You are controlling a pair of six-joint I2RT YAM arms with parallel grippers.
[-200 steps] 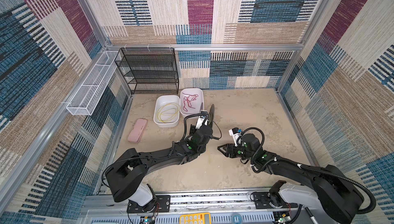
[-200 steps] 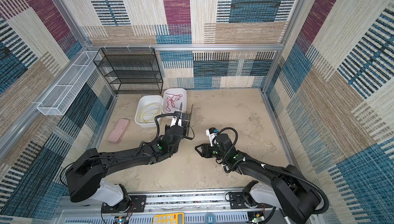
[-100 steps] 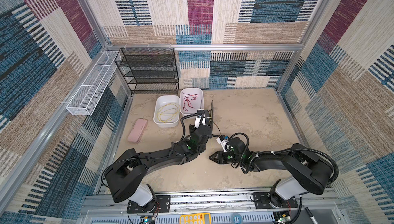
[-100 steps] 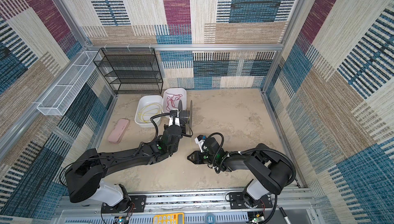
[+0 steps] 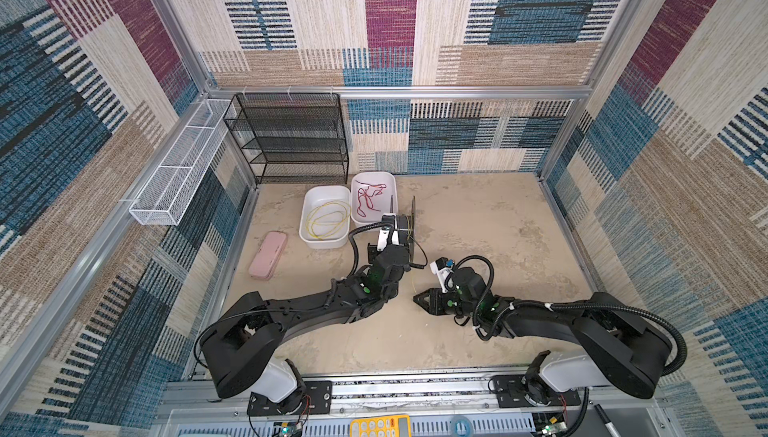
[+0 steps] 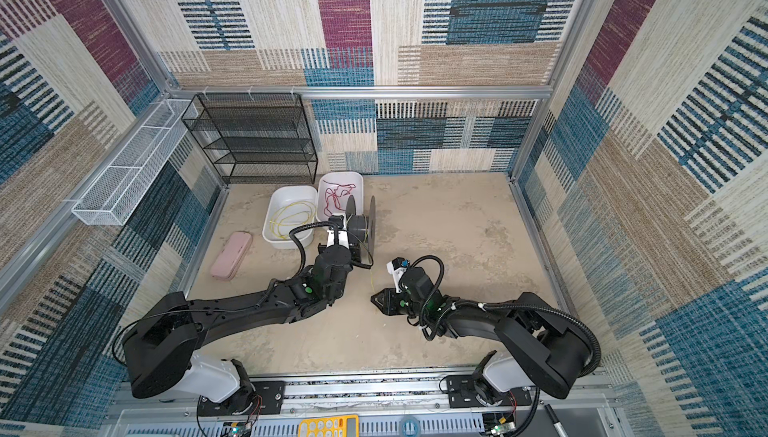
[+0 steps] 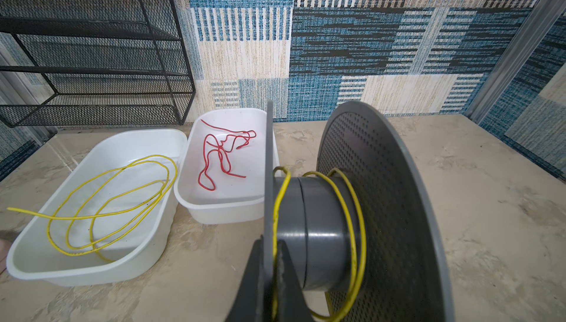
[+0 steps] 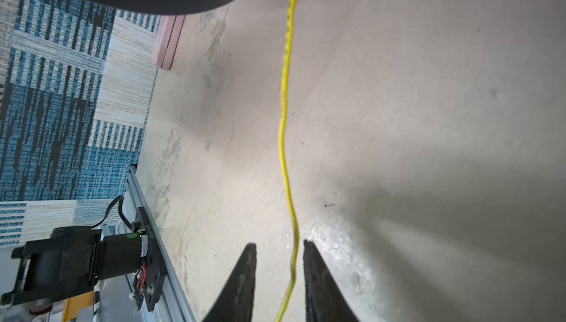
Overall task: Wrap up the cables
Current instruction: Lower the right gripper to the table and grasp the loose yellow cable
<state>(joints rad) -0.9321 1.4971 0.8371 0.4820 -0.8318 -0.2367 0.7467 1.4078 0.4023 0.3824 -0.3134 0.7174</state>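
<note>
The mottled beige tabletop carries two white tubs just beside the left end effector, a pink case farther left

Both top views look steeply down; both wrist cameras closely see the spool.

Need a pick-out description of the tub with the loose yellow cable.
Find the black rack at the back. Two white tubs sit before it. The cable tub is the one nearer the pink case, holding yellow cable loops; the other tub holds a red cord.
</note>
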